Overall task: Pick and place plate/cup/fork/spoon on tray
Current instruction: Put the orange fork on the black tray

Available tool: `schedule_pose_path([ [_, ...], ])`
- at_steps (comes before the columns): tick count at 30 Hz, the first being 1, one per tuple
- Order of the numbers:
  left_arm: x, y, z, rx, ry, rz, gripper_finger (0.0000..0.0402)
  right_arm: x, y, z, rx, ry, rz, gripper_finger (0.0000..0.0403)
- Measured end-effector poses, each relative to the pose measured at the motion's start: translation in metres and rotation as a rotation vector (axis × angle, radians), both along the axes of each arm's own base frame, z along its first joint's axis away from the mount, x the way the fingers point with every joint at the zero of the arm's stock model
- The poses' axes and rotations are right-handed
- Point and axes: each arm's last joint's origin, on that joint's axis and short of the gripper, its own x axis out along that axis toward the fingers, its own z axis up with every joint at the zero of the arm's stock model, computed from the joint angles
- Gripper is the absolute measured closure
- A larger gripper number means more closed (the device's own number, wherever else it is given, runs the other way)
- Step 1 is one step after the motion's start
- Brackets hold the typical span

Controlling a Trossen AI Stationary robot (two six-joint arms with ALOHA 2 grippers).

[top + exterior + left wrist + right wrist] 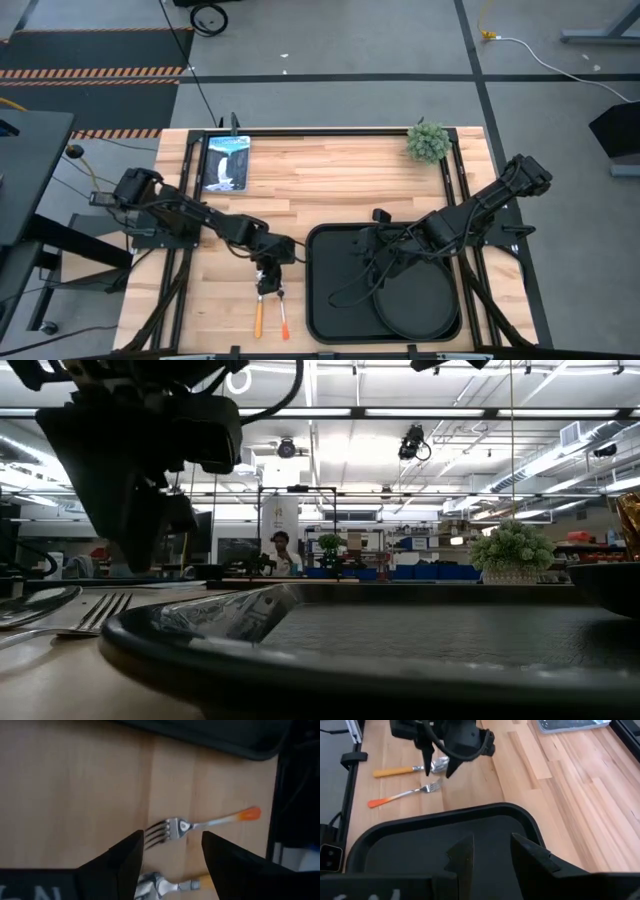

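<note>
The fork [200,824], with silver tines and a red-orange handle, and the spoon [405,770], with a yellow-orange handle, lie side by side on the wooden table, left of the black tray [330,290]. My left gripper [172,842] is open, pointing down just above the spoon's bowl [152,886], with the fork a little past it. It also shows in the high view [267,283]. The round black plate [415,300] lies in the tray's near right part. My right gripper [490,851] is open and empty over the tray's far left part. An amber thing [630,525] at the low view's right edge may be the cup.
A small green plant [428,142] stands at the table's far right. A flat picture-like slab [225,162] lies at the far left. Bare wood lies between them, beyond the tray. A person [281,550] stands far back in the room.
</note>
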Motion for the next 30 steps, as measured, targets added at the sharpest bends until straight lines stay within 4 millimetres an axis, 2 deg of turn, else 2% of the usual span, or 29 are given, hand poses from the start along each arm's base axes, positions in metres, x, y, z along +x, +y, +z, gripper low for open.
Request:
schedule_pose_path([
  [10,0.003,0.004,-0.019,0.048,0.054,-0.028,0.0214,0.001,0.002,0.001,0.009,-0.021,0.008,0.0268],
  [30,0.005,0.001,-0.025,0.038,0.048,-0.04,0.026,0.001,0.003,0.002,0.012,-0.024,0.008,0.0268],
])
